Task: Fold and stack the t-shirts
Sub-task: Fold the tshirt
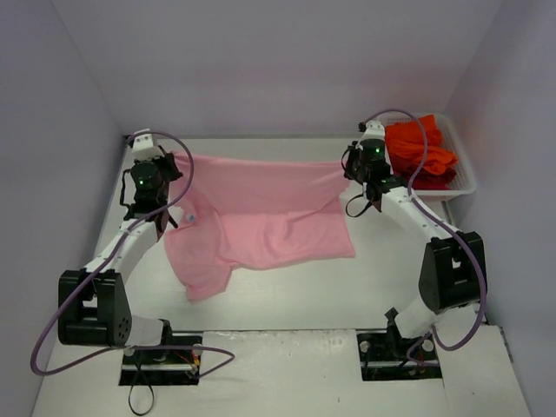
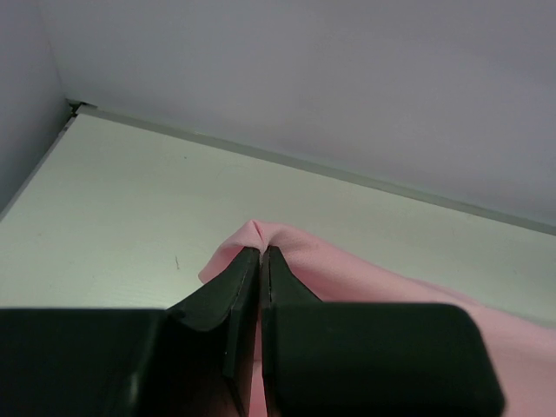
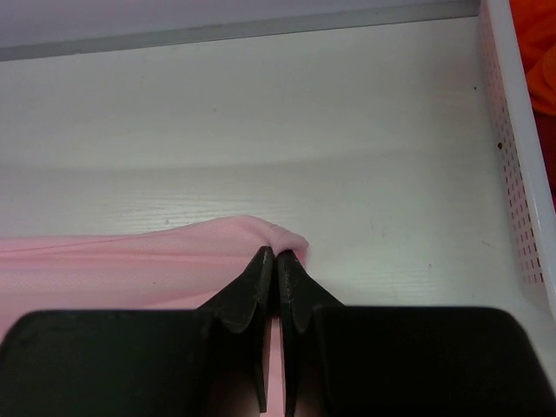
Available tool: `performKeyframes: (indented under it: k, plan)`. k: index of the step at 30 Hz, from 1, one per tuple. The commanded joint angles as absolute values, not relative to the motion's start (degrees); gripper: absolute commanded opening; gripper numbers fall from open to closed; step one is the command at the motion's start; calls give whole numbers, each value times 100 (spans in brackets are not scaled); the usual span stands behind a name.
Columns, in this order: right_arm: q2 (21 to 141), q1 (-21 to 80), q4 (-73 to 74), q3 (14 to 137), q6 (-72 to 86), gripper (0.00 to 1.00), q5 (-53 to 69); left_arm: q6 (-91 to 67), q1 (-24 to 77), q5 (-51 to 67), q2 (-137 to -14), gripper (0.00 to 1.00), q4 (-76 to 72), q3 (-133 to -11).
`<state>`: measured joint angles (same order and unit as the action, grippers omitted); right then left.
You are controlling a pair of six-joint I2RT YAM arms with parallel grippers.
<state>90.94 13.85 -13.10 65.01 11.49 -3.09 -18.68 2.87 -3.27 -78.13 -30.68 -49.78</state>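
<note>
A light pink t-shirt (image 1: 261,217) hangs stretched between my two grippers above the middle of the table, its lower part lying on the surface. My left gripper (image 1: 178,165) is shut on the shirt's far left corner, and pink cloth (image 2: 261,233) bunches out past its tips (image 2: 261,252). On the right, my right gripper (image 1: 352,169) is shut on the far right corner; the pink fabric (image 3: 174,261) puckers at its tips (image 3: 276,254). Orange-red t-shirts (image 1: 419,149) lie piled in the basket at the back right.
A white mesh basket (image 1: 460,187) stands at the back right corner, its wall (image 3: 514,174) close to my right gripper. Walls enclose the table at the back and on both sides. Cables loop from both arms.
</note>
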Motion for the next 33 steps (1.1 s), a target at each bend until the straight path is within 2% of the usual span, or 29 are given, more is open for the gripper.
performKeyframes:
  k: [1, 14, 33]
  plan:
    - [8877, 1327, -1855, 6627, 1029, 0, -325, -1881, 211, -430, -7409, 0, -3560, -5062]
    - [8631, 1354, -1828, 6619, 975, 0, -334, -1898, 211, -413, -7031, 0, -3428, -4887]
    - [9088, 1371, -1977, 6600, 967, 0, -352, -1907, 211, -396, -7805, 0, -3726, -5133]
